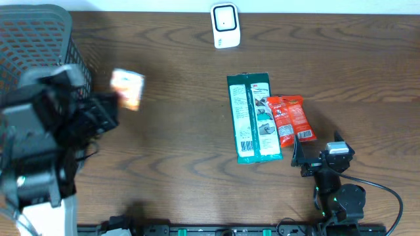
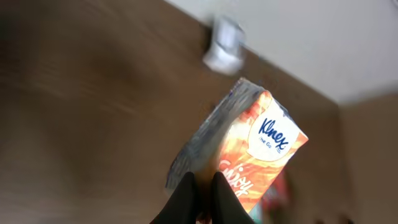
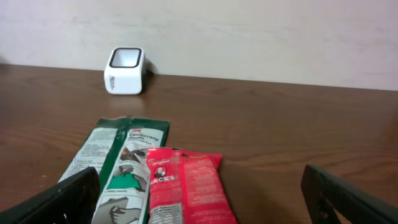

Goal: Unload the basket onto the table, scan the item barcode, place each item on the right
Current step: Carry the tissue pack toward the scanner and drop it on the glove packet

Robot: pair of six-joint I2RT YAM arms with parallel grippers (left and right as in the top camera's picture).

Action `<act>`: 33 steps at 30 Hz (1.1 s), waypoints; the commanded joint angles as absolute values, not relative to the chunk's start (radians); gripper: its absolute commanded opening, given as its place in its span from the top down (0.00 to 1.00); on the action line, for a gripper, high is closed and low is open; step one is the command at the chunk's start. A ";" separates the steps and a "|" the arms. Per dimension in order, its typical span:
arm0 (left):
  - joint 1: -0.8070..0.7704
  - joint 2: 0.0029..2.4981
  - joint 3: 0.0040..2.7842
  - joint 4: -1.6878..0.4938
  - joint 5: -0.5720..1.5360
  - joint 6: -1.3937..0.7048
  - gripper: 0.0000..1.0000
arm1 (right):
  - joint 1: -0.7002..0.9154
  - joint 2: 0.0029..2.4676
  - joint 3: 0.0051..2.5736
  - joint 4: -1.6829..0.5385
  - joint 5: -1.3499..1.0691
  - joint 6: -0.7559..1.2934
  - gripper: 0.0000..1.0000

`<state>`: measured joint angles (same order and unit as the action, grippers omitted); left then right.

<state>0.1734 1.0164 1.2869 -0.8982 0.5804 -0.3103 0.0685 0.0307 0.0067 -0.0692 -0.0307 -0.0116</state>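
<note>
Left gripper (image 2: pixel 202 182) is clamped on the lower end of the orange tissue pack (image 2: pixel 252 146), holding it tilted above the table (image 1: pixel 177 59) beside the mesh basket (image 1: pixel 39 33). Right gripper (image 3: pixel 199 179) sits spread wide just before a red packet (image 3: pixel 186 186) and a green packet (image 3: pixel 118 165) lying side by side; beyond them the white scanner (image 3: pixel 125 70) stands at the far edge.

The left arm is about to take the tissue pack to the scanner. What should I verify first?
1. Left gripper shut on tissue pack: ok.
2. Pack held off the table: ok.
3. Barcode turned toward scanner: cannot tell, no barcode shows.
4. Way to the scanner free of green pack and red pack: ok.
5. Right gripper open, apart from that route: ok.
</note>
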 commanded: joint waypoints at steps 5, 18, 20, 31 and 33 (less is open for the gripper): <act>0.047 1.282 1.280 -0.892 1.098 -0.269 0.93 | 0.060 0.026 0.006 -0.072 -0.035 -0.023 0.01; -0.147 1.571 1.280 -0.869 0.838 -0.237 0.92 | 0.060 0.026 0.006 -0.072 -0.035 -0.023 0.01; -0.183 1.608 1.280 -0.858 0.772 -0.237 0.93 | 0.059 0.026 0.006 -0.072 -0.035 -0.023 0.01; -0.335 1.876 1.280 -0.684 0.721 -0.357 0.93 | 0.059 0.026 0.006 -0.072 -0.035 -0.023 0.01; -0.348 1.910 1.280 -0.646 0.721 -0.404 0.93 | 0.060 0.026 0.006 -0.072 -0.035 -0.023 0.01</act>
<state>-0.3332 1.8687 1.2869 -0.6781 0.7326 -0.3233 0.0666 0.0307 0.0067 -0.0692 -0.0307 -0.0116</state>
